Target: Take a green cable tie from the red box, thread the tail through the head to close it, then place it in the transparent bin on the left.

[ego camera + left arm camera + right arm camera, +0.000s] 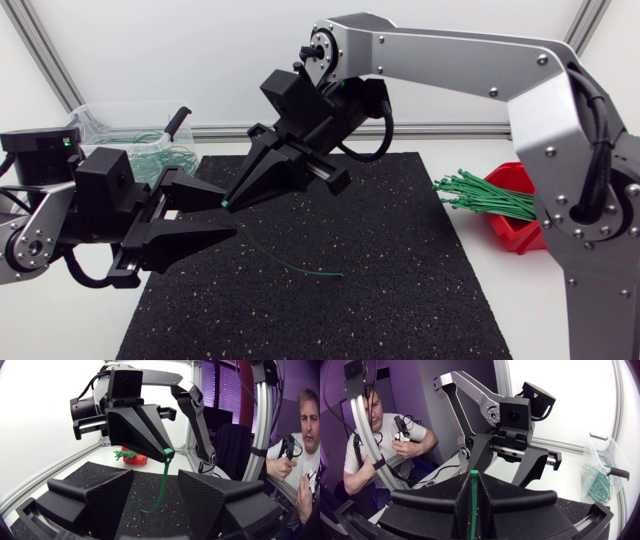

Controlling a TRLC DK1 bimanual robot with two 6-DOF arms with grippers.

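**Right gripper** [229, 204]: its two black wedge fingers are pinched together at the tips on the square head of a thin green plastic cable tie [288, 264]. From the pinch, the tail hangs down and curves away beneath the gripper toward the speckled black rubber mat [380, 310]. I cannot tell whether its end touches the mat.

**Left gripper** [218, 214]: it is spread wide and holds nothing. Its fingers stand to either side of the hanging tail, just below the right gripper's tips, and neither touches the tie.

**Surroundings:** behind the left gripper stands the transparent plastic bin [100, 112], with loose green ties [165, 152] lying in it. Well apart from both grippers, beside the right arm's base, a small red plastic box [520, 215] holds a bundle of straight green ties [485, 197] that project over its rim.
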